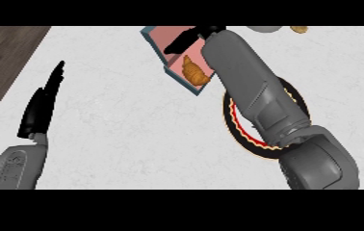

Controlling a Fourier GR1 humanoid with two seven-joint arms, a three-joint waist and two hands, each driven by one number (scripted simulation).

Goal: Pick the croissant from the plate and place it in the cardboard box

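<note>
Head view looks steeply down on a pale tabletop [128,129], the largest thing in sight. Across it the right forearm stretches from the lower right toward the cardboard box [162,38], covering most of the plate [245,139], whose dark scalloped rim shows beside it. The box sits beyond the plate, and the croissant [193,71] already lies inside, at its near corner. The right hand [186,38] hangs over the box interior, fingers straight and apart, holding nothing, which suggests the release is done. The left hand [44,100] rests at the left, fingers straight.
</note>
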